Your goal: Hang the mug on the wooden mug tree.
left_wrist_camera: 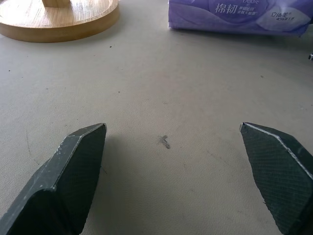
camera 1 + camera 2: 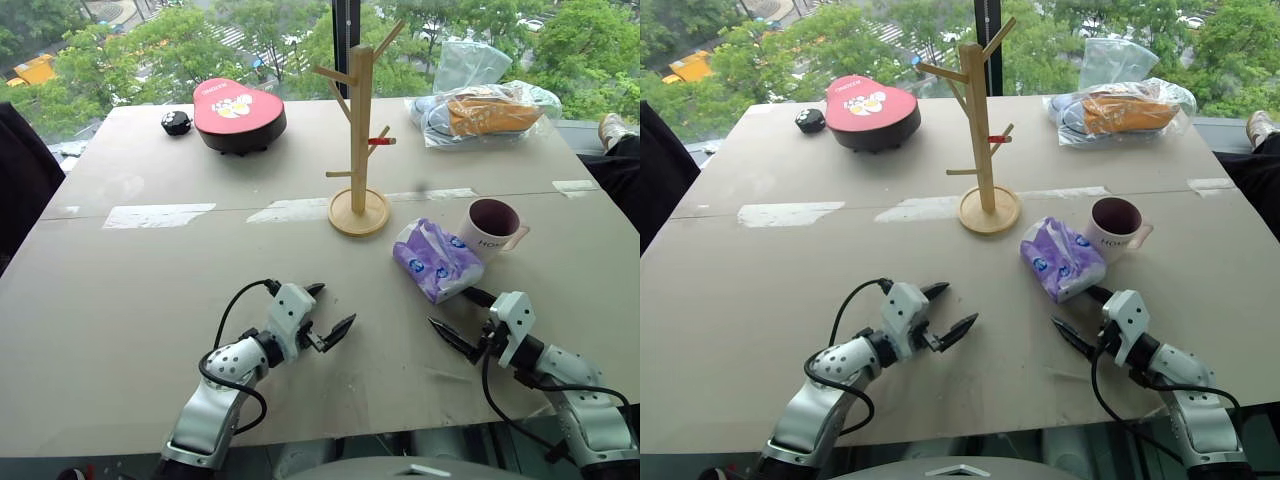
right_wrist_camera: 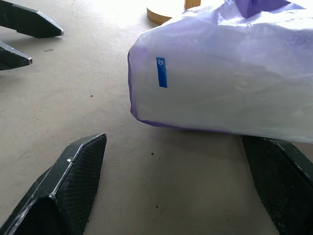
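1. Beyond my right gripper (image 2: pixel 462 322), past the purple tissue pack (image 2: pixel 437 259) lying just ahead of its jaws, I see the mug (image 2: pixel 491 226) upright on the worktop (image 2: pixel 150 280), untouched.
2. Both grippers' jaws stand wide apart and hold nothing; the left gripper (image 2: pixel 329 313) hangs over bare worktop.
3. Ahead of my left jaws stands the wooden mug tree (image 2: pixel 359 130), pegs bare.
4. I judge nothing done: reach, grasp and hang all remain.

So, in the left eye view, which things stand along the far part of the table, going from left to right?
Small black object → red-topped round box → wooden mug tree → clear plastic bag with orange contents.
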Robot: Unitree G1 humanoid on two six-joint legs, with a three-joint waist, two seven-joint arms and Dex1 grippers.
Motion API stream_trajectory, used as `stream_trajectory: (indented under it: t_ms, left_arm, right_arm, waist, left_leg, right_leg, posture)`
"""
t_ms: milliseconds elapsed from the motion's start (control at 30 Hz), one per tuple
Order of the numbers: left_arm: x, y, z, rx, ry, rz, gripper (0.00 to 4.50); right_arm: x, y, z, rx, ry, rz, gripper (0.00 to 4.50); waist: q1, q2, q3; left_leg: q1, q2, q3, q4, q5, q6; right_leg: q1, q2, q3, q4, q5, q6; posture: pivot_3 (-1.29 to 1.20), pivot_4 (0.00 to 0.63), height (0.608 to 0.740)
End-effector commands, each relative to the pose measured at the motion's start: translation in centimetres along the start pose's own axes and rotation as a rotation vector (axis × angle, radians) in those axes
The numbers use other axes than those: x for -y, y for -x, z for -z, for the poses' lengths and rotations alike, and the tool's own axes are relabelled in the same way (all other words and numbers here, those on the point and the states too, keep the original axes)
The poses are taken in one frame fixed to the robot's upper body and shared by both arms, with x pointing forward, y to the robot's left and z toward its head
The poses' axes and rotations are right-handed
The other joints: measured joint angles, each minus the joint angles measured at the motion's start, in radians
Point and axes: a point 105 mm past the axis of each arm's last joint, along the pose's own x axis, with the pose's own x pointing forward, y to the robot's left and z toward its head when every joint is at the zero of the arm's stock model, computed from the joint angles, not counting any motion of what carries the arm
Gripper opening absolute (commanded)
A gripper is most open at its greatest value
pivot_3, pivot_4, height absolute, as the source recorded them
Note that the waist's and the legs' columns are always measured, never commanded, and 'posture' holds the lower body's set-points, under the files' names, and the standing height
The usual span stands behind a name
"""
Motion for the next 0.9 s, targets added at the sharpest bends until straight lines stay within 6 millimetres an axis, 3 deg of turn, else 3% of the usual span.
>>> stream_trajectory:
  t_ms: [33, 200, 333, 467, 600, 667, 833, 900]
  left_arm:
    - [0.0, 0.3, 0.5, -0.023, 0.014, 0.003, 4.5]
    - [0.0, 0.2, 0.4, -0.022, 0.01, 0.017, 4.5]
    - [1.1, 0.6, -1.0, 0.021, 0.028, 0.123, 4.5]
    - [2.0, 1.3, -3.8, 0.078, 0.052, 0.266, 4.5]
    - [2.1, 1.4, -5.5, 0.105, 0.042, 0.328, 4.5]
    - [2.2, 1.3, -6.0, 0.102, 0.023, 0.35, 4.5]
    - [2.2, 1.0, -6.5, 0.076, -0.05, 0.362, 4.5]
    - [1.9, 1.1, -6.7, 0.076, -0.057, 0.345, 4.5]
  right_arm:
    - [0.4, 0.8, 0.5, -0.022, -0.012, 0.025, 4.45]
    - [0.6, 1.4, 0.3, -0.018, -0.012, 0.042, 4.45]
    - [1.5, 3.9, -0.7, -0.018, -0.039, 0.051, 4.45]
    - [2.2, 5.0, -4.5, 0.054, -0.004, 0.057, 4.45]
    - [1.7, 3.8, -7.0, 0.093, 0.005, 0.036, 4.45]
    - [1.8, 2.6, -7.3, 0.088, 0.002, 0.041, 4.45]
    - [3.0, -0.7, -4.8, -0.044, 0.008, 0.126, 4.45]
    - [2.5, -1.3, -3.9, -0.083, -0.05, 0.098, 4.45]
  waist:
    - [0.0, 0.0, 0.0]
    - [0.0, 0.0, 0.0]
    - [0.003, 0.001, 0.001]
    - [-0.004, 0.003, 0.003]
    - [-0.003, 0.003, 0.003]
    - [-0.003, 0.003, 0.003]
    - [0.0, 0.001, 0.004]
    - [0.003, 0.002, 0.005]
  left_leg:
    - [0.0, 0.0, 0.0, 0.0, 0.0, 0.0]
    - [0.0, 0.0, 0.0, 0.0, 0.0, 0.0]
    - [-0.001, 0.0, 0.0, 0.0, 0.0, 0.0]
    - [-0.003, 0.0, 0.0, 0.0, 0.0, 0.0]
    - [-0.002, 0.001, -0.001, 0.0, 0.0, 0.0]
    - [-0.002, 0.001, 0.0, 0.0, 0.0, 0.0]
    - [-0.003, 0.0, 0.0, 0.0, 0.0, 0.0]
    - [-0.005, -0.001, -0.001, 0.0, 0.0, 0.0]
  right_leg:
    - [0.0, 0.0, 0.0, 0.0, 0.0, 0.0]
    - [0.0, 0.0, 0.0, 0.0, 0.0, 0.0]
    - [0.0, -0.001, -0.001, 0.0, 0.0, 0.0]
    - [-0.001, -0.001, 0.0, 0.0, 0.0, 0.0]
    - [-0.001, 0.0, -0.001, 0.0, 0.0, 0.0]
    - [-0.001, 0.0, 0.0, 0.0, 0.0, 0.0]
    - [-0.002, 0.0, -0.001, 0.0, 0.0, 0.0]
    - [-0.004, 0.001, -0.001, -0.001, 0.0, 0.0]
  posture:
    - [0.0, 0.15, 0.74]
    - [0.0, 0.15, 0.74]
    - [0.0, 0.15, 0.74]
    - [0.0, 0.15, 0.74]
    - [0.0, 0.15, 0.74]
    - [0.0, 0.15, 0.74]
    - [0.0, 0.15, 0.74]
    - [0.0, 0.15, 0.74]
